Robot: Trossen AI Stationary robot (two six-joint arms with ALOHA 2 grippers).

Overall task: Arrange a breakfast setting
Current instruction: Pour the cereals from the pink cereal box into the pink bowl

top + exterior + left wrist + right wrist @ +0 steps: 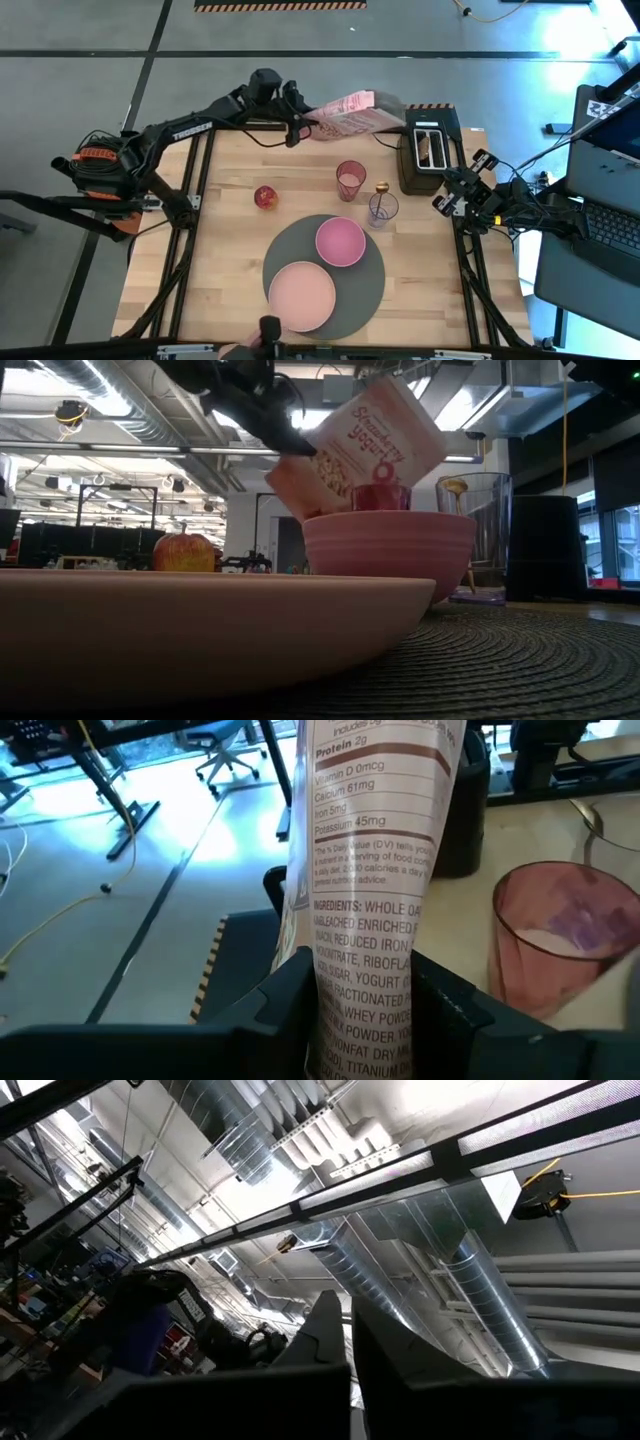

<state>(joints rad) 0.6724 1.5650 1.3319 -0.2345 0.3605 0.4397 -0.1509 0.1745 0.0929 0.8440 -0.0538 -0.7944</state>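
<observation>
From overhead I see my left gripper (297, 122) up near the table's far edge at about twelve o'clock, clamped on the pink-and-white cereal box (350, 110), which hangs tilted in the air with its free end toward the black toaster (430, 148); the left wrist camera shows both dark fingers (275, 1010) pressed against the box's narrow printed side, so the jaws are closed tight on it; the low camera shows the box lifted and slanted above the pink bowl (388, 552). The round dark-grey mat (365, 285) lies toward six o'clock, carrying the bowl at its one o'clock side and the larger pink plate (301, 296) at its seven o'clock side; the pink tumbler (351, 180) stands just beyond the mat at twelve, the clear glass (383, 209) with the small spoon (381, 188) in it just to its right; the red apple (265, 196) sits at ten o'clock of the mat, apart from it. My right gripper (457, 190) waits at the table's three o'clock edge beside the toaster, its fingers drawn together and holding nothing.
</observation>
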